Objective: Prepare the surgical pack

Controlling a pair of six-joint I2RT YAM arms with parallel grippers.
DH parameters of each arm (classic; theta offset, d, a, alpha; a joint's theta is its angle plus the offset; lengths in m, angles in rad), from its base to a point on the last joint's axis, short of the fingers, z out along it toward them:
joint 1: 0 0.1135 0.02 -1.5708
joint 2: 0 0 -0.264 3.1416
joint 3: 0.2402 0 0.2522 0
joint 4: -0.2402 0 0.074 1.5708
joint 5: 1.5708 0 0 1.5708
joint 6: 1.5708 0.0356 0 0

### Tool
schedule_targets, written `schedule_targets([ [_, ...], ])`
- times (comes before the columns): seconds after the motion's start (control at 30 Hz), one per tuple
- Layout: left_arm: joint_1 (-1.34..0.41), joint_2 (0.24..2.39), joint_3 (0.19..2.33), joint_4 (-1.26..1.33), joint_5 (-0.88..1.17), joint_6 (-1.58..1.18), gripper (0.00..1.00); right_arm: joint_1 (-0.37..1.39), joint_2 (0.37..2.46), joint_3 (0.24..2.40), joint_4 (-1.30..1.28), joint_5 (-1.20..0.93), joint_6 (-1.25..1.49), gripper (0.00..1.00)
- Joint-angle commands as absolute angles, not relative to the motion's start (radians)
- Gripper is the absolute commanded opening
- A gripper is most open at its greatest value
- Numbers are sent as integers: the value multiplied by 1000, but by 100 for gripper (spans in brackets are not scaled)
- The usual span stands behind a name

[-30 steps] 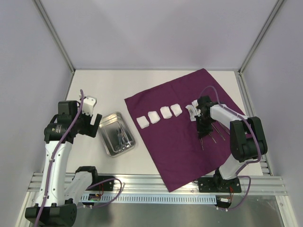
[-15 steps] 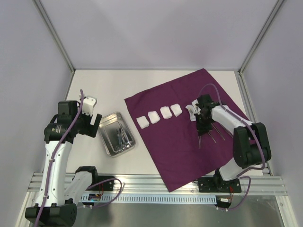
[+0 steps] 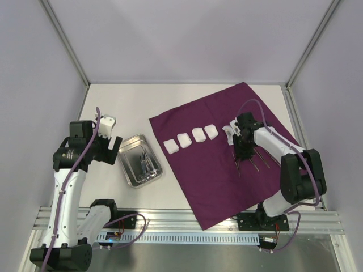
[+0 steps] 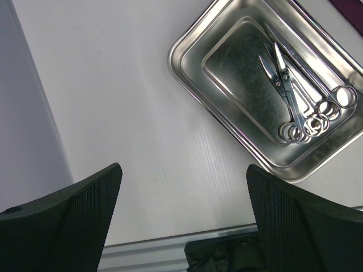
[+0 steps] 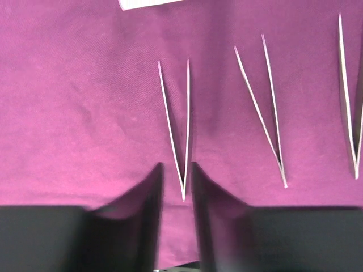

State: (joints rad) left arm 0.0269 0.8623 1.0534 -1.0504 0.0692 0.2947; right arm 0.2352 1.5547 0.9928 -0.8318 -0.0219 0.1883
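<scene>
The dark purple cloth [image 3: 215, 175] lies spread flat on the table's right half. Several white gauze pads [image 3: 191, 136] sit in a row across it. Four steel tweezers lie side by side on the cloth [image 5: 79, 113]. My right gripper [image 5: 176, 167] is open just above the cloth, its fingertips either side of the left tweezers' tip without touching it. The shiny steel tray [image 3: 126, 170] stands left of the cloth and holds scissors [image 4: 289, 96]. My left gripper [image 4: 182, 170] hangs wide open and empty over bare table beside the tray [image 4: 180, 63].
Another gauze pad [image 3: 228, 135] lies just behind the right gripper [image 3: 244, 152]. The cloth's near corner reaches the metal rail [image 3: 187, 224] at the table's front edge. Pale walls enclose the table on three sides. The left gripper [image 3: 110, 150] is close to the left wall.
The right gripper has opened and let go of the left tweezers, which now lie on the cloth. The left arm has not moved.
</scene>
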Motion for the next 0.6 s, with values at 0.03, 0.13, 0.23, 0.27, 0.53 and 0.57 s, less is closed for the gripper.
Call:
schedule_targets([
  [0.03,31,838,1054,-1029,69,295,100,242,1578,994,-802,40,199,42],
  [0.13,31,833,1054,-1029,69,295,100,242,1595,991,-799,40,199,52],
  [0.23,31,834,1052,-1029,71,293,100,242,1627,988,-789,22,199,54],
  [0.27,32,834,1054,-1028,71,295,100,242,1640,985,-779,17,196,54],
  [0.53,32,834,1054,-1029,69,293,100,242,1689,982,-738,17,204,32],
  [0.57,31,833,1054,-1029,69,293,100,242,1690,980,-738,17,204,24],
])
